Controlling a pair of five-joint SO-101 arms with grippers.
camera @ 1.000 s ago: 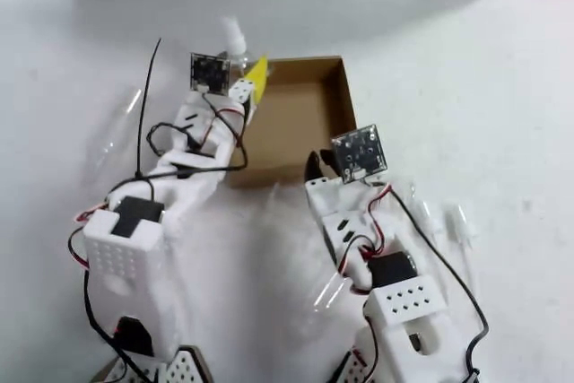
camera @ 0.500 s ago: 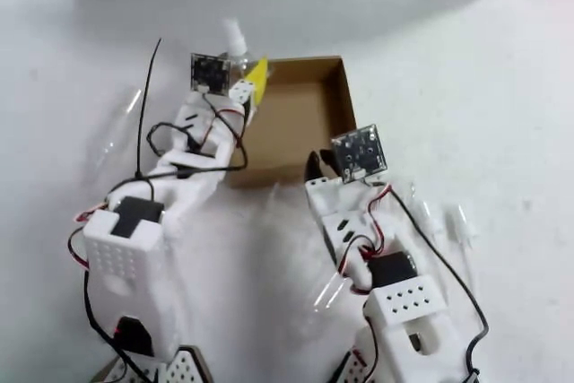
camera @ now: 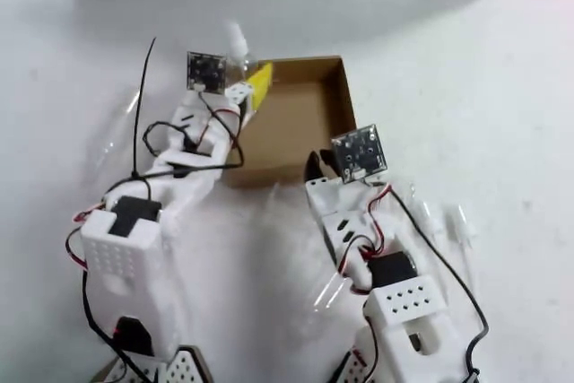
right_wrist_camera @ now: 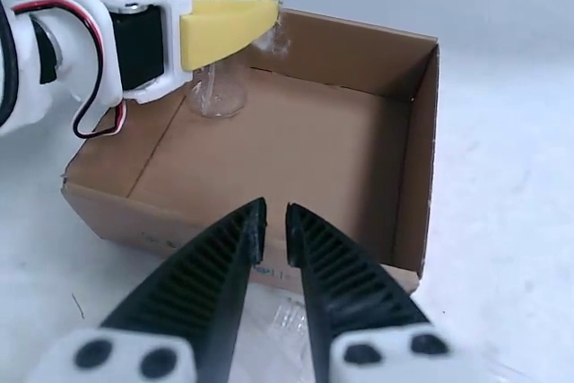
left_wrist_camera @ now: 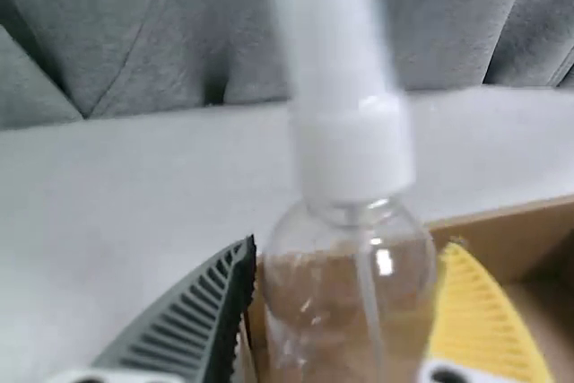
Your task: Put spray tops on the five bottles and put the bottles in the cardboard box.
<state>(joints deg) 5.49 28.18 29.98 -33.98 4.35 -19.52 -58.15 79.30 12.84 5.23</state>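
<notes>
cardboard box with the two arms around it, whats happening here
The left gripper holds a clear bottle, its white spray top on, upright at the cardboard box's far corner. The right gripper hovers almost shut and empty by the box's near wall. Loose spray tops lie on the table beside the right arm.

The left gripper [camera: 244, 80] held a clear bottle [camera: 237, 53] with a white spray top at the far-left corner of the cardboard box [camera: 346, 107]. The right gripper [camera: 318, 168] sat just outside the box's near edge. Two loose spray tops [camera: 461, 225] lay on the table [camera: 466, 69], toward its right edge.
</notes>
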